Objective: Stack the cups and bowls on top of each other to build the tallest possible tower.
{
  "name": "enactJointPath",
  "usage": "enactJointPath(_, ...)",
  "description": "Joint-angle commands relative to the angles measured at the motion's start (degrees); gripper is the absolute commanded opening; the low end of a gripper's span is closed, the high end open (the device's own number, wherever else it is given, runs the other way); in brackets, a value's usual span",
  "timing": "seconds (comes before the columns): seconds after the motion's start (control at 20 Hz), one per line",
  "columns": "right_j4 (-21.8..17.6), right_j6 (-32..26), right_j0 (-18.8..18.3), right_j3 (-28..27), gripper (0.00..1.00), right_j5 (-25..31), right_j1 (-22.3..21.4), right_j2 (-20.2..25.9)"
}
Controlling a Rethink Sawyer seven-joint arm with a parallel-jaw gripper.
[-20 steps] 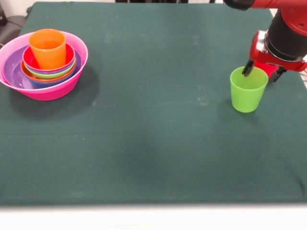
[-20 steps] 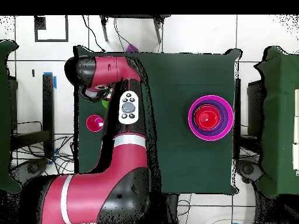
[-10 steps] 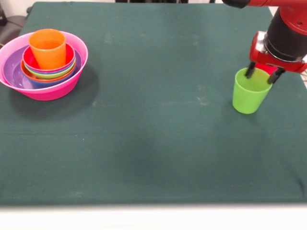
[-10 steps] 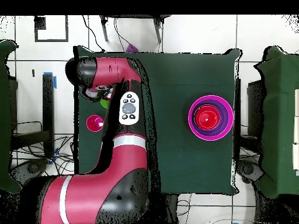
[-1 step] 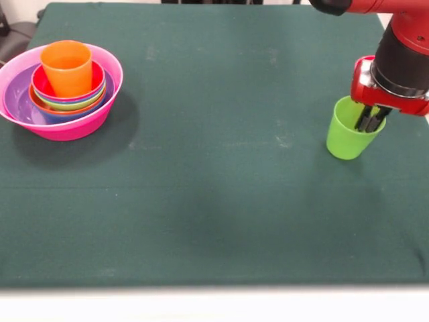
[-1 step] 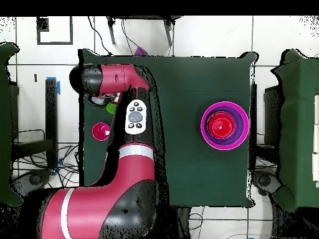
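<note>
Lime green cup (image 5: 350, 134), tilted, well apart from the tower (image 5: 62, 90). Gripper (image 5: 370, 119): fingers nearly together, inside the cup's mouth. Orange cup (image 5: 66, 66) tops the tower.

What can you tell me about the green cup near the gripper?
The green cup is a lime, glossy plastic tumbler without a handle, tapering toward its base. It stands on the green table, mouth up and tilted slightly, far from the bowls. The gripper reaches into its mouth, dark fingers close together at the rim on the arm's side. In the overhead view the arm hides most of it.
</note>
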Motion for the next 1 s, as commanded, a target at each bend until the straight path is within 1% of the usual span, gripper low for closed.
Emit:
enactJointPath(0.05, 0.4, 9.8, 0.7, 4.9, 0.00, -1.0, 1.3, 1.7)
enactJointPath(0.15, 0.5, 9.1, 0.5, 4.5, 0.00, 0.1, 1.3, 1.7)
enactJointPath(0.2, 0.6, 9.3, 0.5, 5.1, 1.00, -0.4, 0.9, 1.5)
enactJointPath(0.35, 0.2, 9.5, 0.8, 3.5, 1.00, 2.6, 1.7, 0.7)
enactJointPath(0.6, 0.2, 8.3, 0.5, 1.7, 1.00, 4.9, 2.0, 0.4)
enactJointPath(1.0, 0.7, 8.8, 1.0, 1.0, 1.00, 6.4, 2.0, -0.4)
